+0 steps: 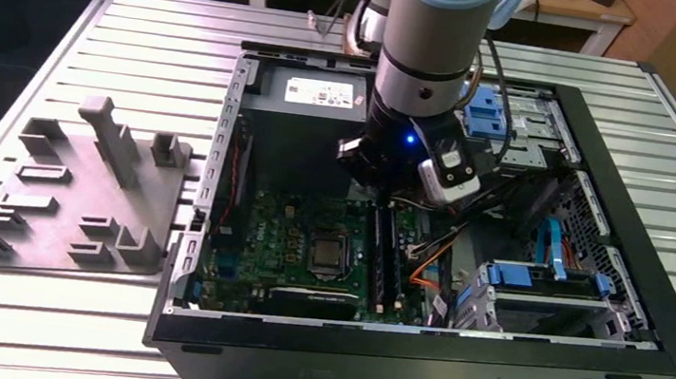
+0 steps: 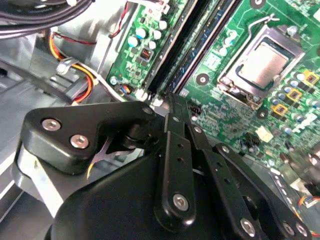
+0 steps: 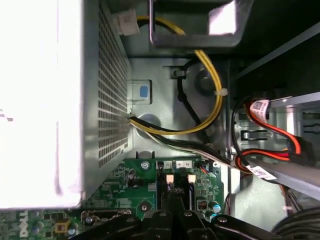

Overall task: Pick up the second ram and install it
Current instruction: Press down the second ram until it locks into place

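My gripper (image 1: 383, 198) hangs inside the open computer case (image 1: 639, 233), over the far end of the long black memory slots (image 1: 383, 257). In the second wrist view its black fingers (image 2: 172, 125) meet at a point, shut, right at the slot ends by the white latches (image 2: 150, 97). A slim blue-green stick, the second ram (image 2: 196, 47), lies edge-up in a slot running away from the fingertips; I cannot tell whether the tips touch it. In the first wrist view the gripper (image 3: 172, 202) sits between two white latches (image 3: 190, 178). The processor (image 2: 262, 62) lies beside the slots.
A grey moulded parts holder (image 1: 83, 189) rests on the slatted table at the exterior view's left. Inside the case are the power supply (image 1: 323, 97), yellow and black cables (image 3: 210, 100), orange cables (image 1: 432, 258) and blue-tabbed drive bays (image 1: 545, 280) close to the arm.
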You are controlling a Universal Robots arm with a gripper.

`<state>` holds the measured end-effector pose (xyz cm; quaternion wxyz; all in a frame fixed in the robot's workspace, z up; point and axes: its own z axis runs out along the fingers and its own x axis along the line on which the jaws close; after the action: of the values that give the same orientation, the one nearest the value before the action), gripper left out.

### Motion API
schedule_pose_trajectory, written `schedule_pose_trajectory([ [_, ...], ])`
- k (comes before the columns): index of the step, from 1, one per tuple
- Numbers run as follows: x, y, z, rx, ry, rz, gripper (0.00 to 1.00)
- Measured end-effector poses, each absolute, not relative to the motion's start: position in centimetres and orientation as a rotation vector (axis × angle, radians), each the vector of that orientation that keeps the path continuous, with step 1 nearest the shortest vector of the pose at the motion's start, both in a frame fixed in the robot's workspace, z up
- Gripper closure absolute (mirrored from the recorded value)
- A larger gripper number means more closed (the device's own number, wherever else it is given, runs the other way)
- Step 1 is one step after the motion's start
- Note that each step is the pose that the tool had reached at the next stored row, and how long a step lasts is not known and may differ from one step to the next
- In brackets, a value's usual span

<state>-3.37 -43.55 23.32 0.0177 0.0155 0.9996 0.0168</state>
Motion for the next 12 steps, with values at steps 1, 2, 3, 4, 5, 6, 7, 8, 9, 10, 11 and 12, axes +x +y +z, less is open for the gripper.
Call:
schedule_pose_trajectory([
  [1, -3.37, -43.55, 23.46, 0.048, 3.105, 0.052, 0.9],
  [2, -3.37, -43.55, 23.47, 0.048, 3.105, 0.052, 0.9],
  [3, -3.37, -43.55, 23.47, 0.048, 3.105, 0.052, 0.9],
  [4, -3.37, -43.55, 23.48, 0.048, 3.105, 0.053, 0.9],
  [5, -3.36, -43.55, 23.49, 0.048, 3.105, 0.052, 0.9],
  [6, -3.37, -43.55, 23.5, 0.048, 3.105, 0.052, 0.9],
  [7, -3.37, -43.58, 23.51, 0.048, 3.105, 0.052, 0.9],
  [8, -3.37, -43.65, 23.51, 0.048, 3.105, 0.052, 0.9],
  [9, -3.37, -43.77, 23.51, 0.048, 3.105, 0.052, 0.9],
  [10, -3.37, -43.95, 23.5, 0.048, 3.105, 0.052, 0.9],
  [11, -3.37, -44.18, 23.5, 0.048, 3.105, 0.052, 0.9],
  [12, -3.37, -44.39, 23.5, 0.048, 3.105, 0.052, 0.9],
])
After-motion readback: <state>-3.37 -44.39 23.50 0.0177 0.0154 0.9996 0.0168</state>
